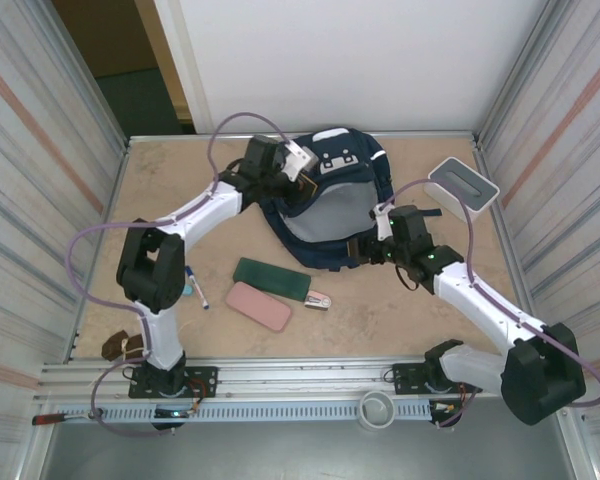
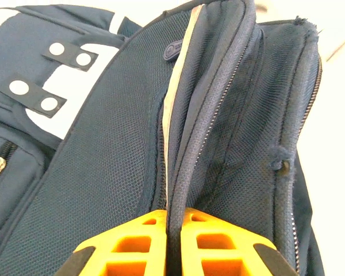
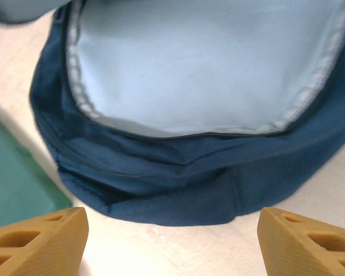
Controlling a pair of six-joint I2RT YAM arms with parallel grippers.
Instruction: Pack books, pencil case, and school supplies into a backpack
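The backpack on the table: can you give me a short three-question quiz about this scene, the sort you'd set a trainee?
1. True or false: the left gripper is pinched shut on the backpack's edge.
2. The right gripper's jaws are: A) wide open, holding nothing; B) shut on the backpack; C) shut on nothing.
3. Fill in: the flat item lying beside the pink case is coloured ____.
Key: 1 true; 2 A; 3 green.
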